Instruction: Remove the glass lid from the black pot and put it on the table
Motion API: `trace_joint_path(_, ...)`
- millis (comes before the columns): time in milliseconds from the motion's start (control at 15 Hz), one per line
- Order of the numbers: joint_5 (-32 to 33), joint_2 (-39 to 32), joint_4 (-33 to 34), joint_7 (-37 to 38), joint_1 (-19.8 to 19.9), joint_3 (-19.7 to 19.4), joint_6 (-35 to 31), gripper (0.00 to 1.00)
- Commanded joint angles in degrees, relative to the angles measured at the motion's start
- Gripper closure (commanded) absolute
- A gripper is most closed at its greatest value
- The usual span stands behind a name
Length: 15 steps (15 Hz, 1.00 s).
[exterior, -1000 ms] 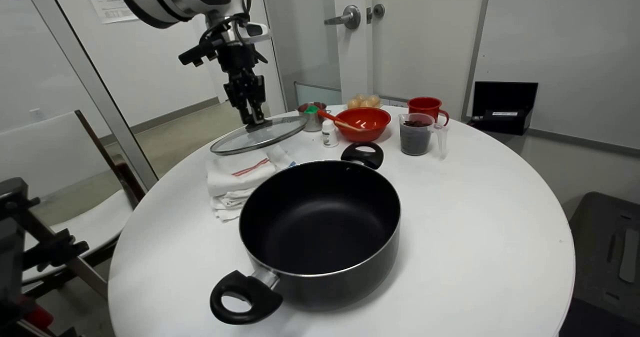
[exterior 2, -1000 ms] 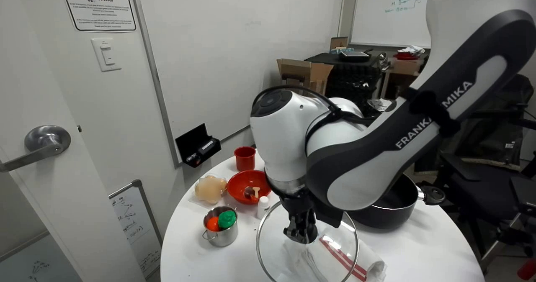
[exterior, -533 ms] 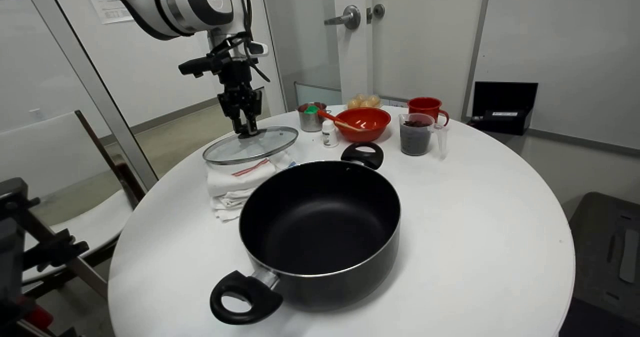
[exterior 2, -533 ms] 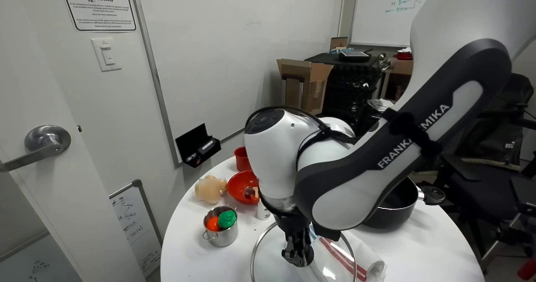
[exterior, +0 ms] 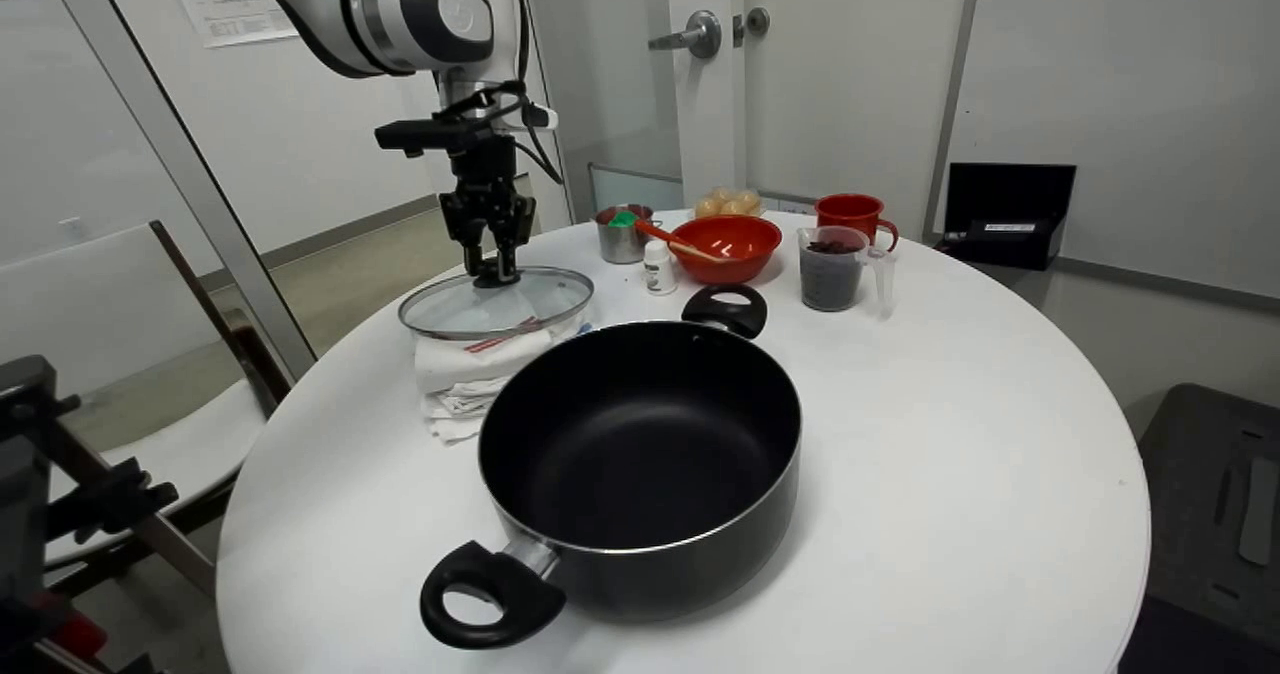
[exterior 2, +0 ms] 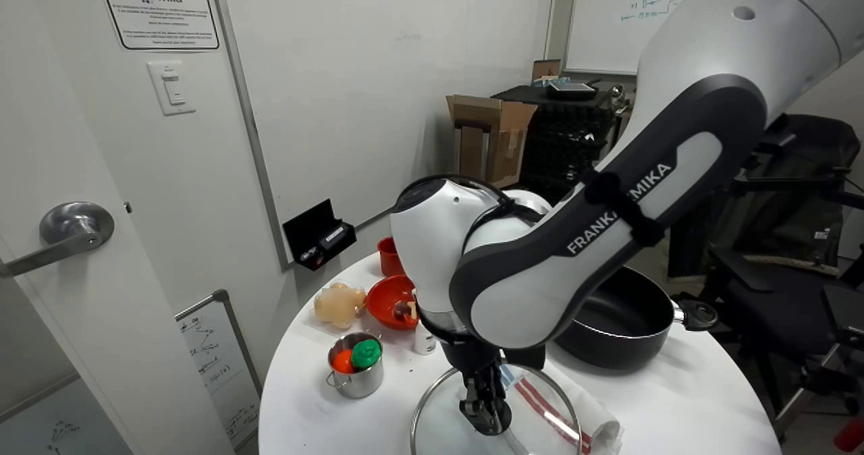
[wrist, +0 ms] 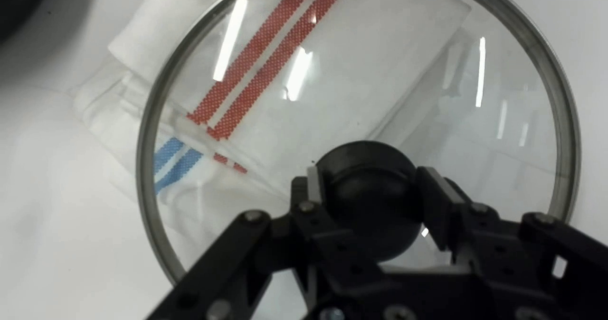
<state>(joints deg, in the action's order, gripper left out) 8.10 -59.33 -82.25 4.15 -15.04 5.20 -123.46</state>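
Note:
The glass lid (exterior: 545,304) is a clear disc with a metal rim, held nearly level over the folded towel and the table (exterior: 930,504). It also shows in an exterior view (exterior 2: 449,421) and in the wrist view (wrist: 503,168). My gripper (exterior: 494,272) points down with its fingers closed on both sides of the lid's black knob, as the wrist view (wrist: 368,187) shows. I cannot tell whether the lid touches the towel. The black pot (exterior: 690,569) stands uncovered with a bare inside; in an exterior view (exterior 2: 611,350) the arm partly hides it.
A folded white towel (exterior: 455,369) with red stripes lies under the lid, beside the pot. A steel cup (exterior 2: 356,377), a white bottle (exterior: 660,269), a red bowl (exterior: 735,259), a measuring cup (exterior: 830,279) and a red mug (exterior: 850,212) stand on the table's far side.
My gripper has come down with the lid. The lid has gone from tilted to nearly level and sits lower over the towel. The pot and the other things have not moved.

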Motion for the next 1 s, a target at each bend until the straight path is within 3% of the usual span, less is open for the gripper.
trace_joint_path(0,-1.10,-1.78,4.60,-2.63,0.50,0.57,4.89,0.74)
trace_joint_path(200,-0.92,-2.49,5.83,-2.80,0.24,0.43,5.88,0.74)
trace_joint_path(333,-0.86,-2.78,6.40,-2.65,0.14,0.33,6.29,0.52)
trace_joint_path(600,-0.97,-3.31,7.41,-2.65,0.17,0.38,6.90,0.45)
trace_joint_path(867,-1.08,-3.49,8.69,-2.61,0.16,0.47,8.14,0.28)
trace_joint_path(933,-1.10,-3.53,9.02,-2.59,0.15,0.50,8.40,0.27)
